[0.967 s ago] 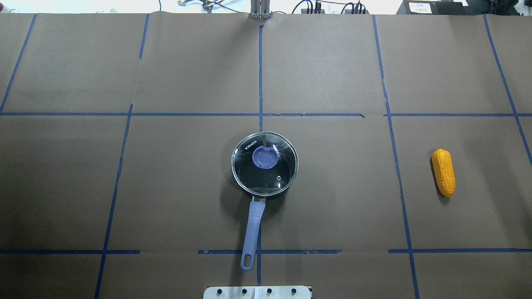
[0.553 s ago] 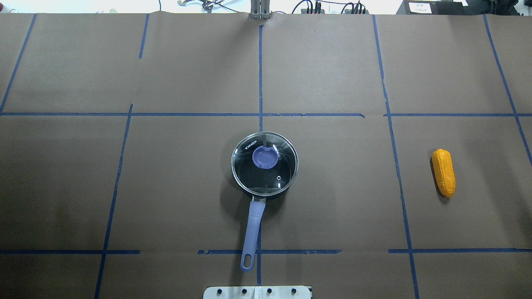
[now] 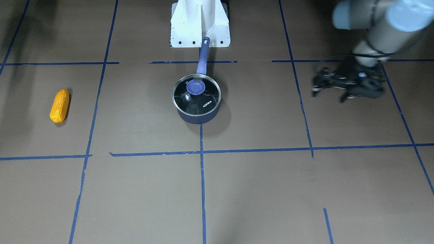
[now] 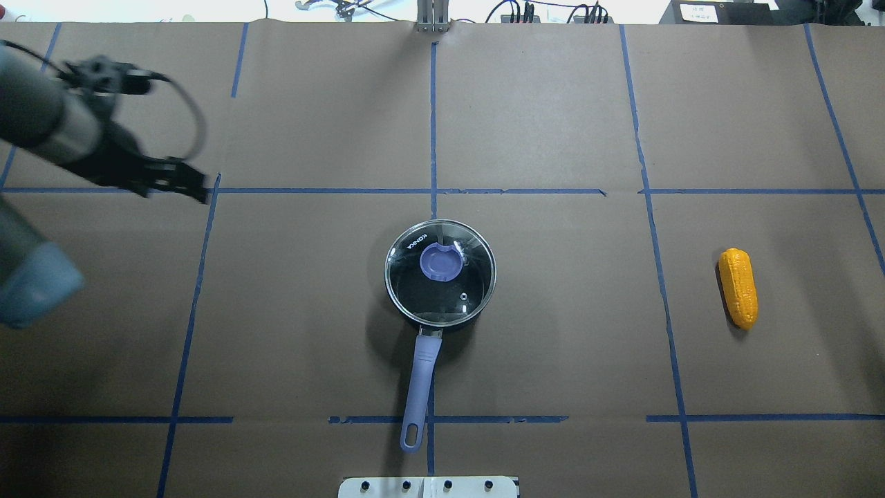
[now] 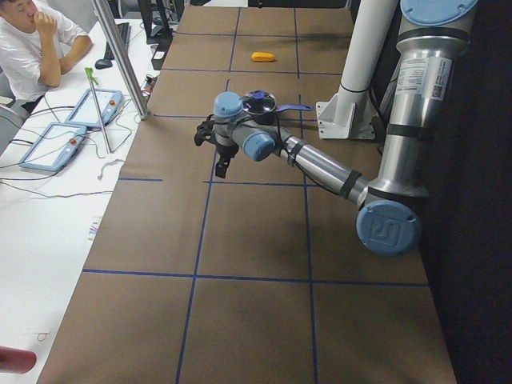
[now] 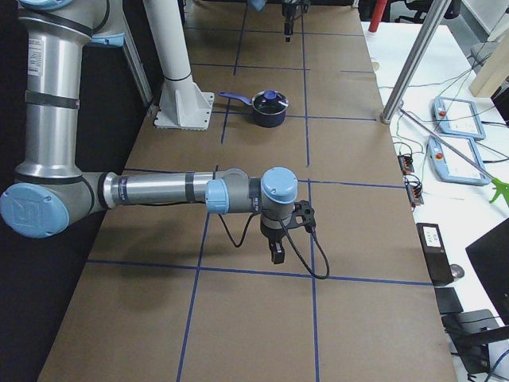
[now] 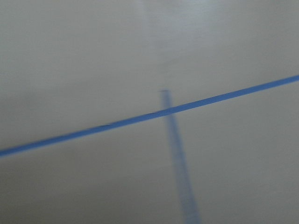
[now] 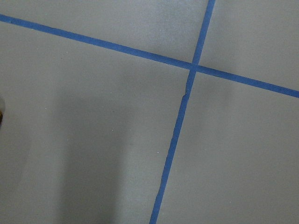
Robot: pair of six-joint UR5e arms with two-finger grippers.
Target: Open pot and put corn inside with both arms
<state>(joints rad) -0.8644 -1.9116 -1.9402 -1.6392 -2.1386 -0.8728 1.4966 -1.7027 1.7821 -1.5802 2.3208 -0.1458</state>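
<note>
The dark navy pot point(image 4: 415, 315) stands at the table's middle with its glass lid point(image 4: 460, 290) on and its purple-blue handle point(image 4: 420, 373) pointing toward the robot's base. It also shows in the front view point(image 3: 196, 117). The yellow-orange corn point(image 4: 738, 288) lies far to the pot's right in the top view, to its left in the front view point(image 3: 60, 105). My left gripper point(image 4: 197, 189) hovers far left of the pot, blurred; it is open. My right gripper point(image 6: 276, 253) shows only in the exterior right view, above bare table; it is open.
The white base block point(image 4: 429, 487) sits at the near edge behind the pot's handle. Blue tape lines point(image 4: 433, 124) divide the brown table. Operator desks with tablets point(image 5: 48, 144) and a seated person point(image 5: 32, 40) are past the far edge.
My left arm has come into the overhead view from the left edge. The pot, lid and corn have not moved.
</note>
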